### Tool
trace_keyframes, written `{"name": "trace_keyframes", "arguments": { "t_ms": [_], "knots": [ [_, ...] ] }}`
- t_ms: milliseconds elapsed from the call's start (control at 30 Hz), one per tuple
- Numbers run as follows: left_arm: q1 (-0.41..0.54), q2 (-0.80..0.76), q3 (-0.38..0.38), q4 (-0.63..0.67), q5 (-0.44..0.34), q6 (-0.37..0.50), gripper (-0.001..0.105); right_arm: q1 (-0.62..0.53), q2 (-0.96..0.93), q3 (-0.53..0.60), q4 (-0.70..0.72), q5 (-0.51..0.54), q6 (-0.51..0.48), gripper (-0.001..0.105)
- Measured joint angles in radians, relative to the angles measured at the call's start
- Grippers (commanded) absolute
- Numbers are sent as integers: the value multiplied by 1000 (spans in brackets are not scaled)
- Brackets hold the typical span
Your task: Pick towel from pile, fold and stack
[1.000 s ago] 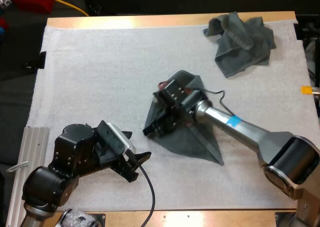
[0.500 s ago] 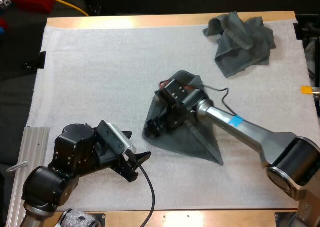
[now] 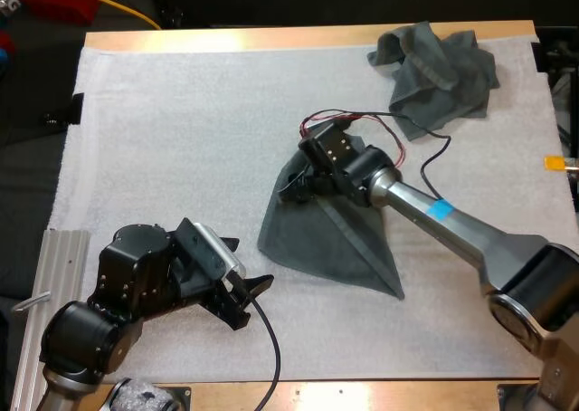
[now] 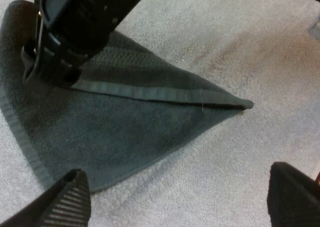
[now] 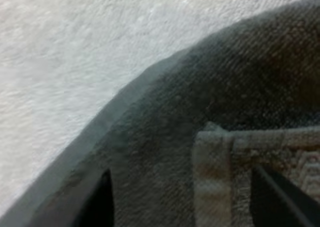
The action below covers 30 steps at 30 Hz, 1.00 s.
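- A white mat covers the wooden table.
- A folded towel lies mid-mat, a crumpled towel at the far right.
- The left gripper gapes empty; the right gripper is spread over the folded towel.

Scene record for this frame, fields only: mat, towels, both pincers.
mat: white, on wooden table
folded towel: flat triangle, middle of mat
crumpled towel: far right of mat, apart from folded towel
right pincer: open, over folded towel's far end
left pincer: open, beside folded towel's near left edge, holding nothing
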Motion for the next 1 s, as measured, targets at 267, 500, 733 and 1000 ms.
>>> {"name": "trace_keyframes", "arguments": {
  "t_ms": [267,500,733,1000],
  "knots": [
    [0,0,0,0,0,0,71,0,58,0,-54,73,-10,55],
    [0,0,0,0,0,0,71,0,90,-4,-89,88,-11,55],
    [0,0,0,0,0,0,71,0,94,-8,-80,120,-4,34],
    [0,0,0,0,0,0,71,-4,94,-9,-64,130,-1,3]
  ]
}}
